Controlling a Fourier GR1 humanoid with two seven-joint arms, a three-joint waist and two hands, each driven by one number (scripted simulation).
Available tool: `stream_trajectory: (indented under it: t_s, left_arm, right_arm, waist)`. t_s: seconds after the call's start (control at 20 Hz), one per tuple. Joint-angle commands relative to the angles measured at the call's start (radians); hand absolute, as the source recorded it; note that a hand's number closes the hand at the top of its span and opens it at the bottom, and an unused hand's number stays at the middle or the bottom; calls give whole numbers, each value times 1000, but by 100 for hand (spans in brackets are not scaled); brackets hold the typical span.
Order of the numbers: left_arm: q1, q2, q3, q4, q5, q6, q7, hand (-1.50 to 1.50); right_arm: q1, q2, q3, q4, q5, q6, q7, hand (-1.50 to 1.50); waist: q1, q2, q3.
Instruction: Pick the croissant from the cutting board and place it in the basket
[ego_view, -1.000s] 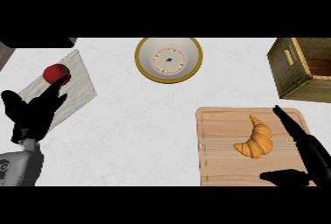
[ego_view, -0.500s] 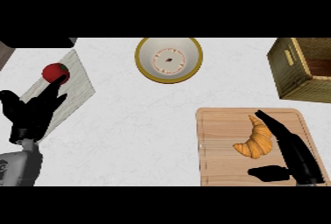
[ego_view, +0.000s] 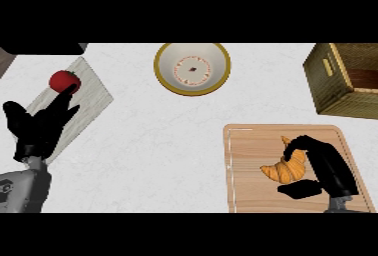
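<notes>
One croissant, long axis near-to-far on cutting board, right hand curled round it

Right hand is on the cutting board, fingers curled over the croissant's upper tip, thumb tucked under its lower end. Basket sits up at the counter's far right corner, yellow-rimmed plate at top centre. Left hand rests open at the left edge, fingers up, over a grey mat that carries a red fruit.
</notes>
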Motion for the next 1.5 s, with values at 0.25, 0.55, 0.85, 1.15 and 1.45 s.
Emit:
stream_trajectory:
  t_s: [0.25, 0.55, 0.85, 1.15, 1.45]
  left_arm:
    - [46, -22, 0, 24, -17, 2, -63, 0]
    - [33, -9, 1, -41, -7, 9, 20, 0]
    - [26, 23, 36, 3, 24, -32, -4, 0]
    - [80, -22, 8, -41, -2, -2, -38, 0]
    - [22, 12, 23, -13, 3, -10, 2, 0]
  right_arm:
    - [135, -15, 135, -207, 37, 161, 37, 150]
    - [337, -114, 293, -566, 0, 452, 67, 150]
    - [483, 76, 361, -824, -219, 462, 112, 150]
    - [509, 160, 284, -1057, -347, 450, 142, 150]
    - [398, 171, 221, -1108, -349, 418, 305, 150]
  waist:
    - [-10, 6, 13]
    - [-20, 1, 12]
    - [-19, 4, 13]
    - [-15, 3, 13]
    - [-21, 9, 11]
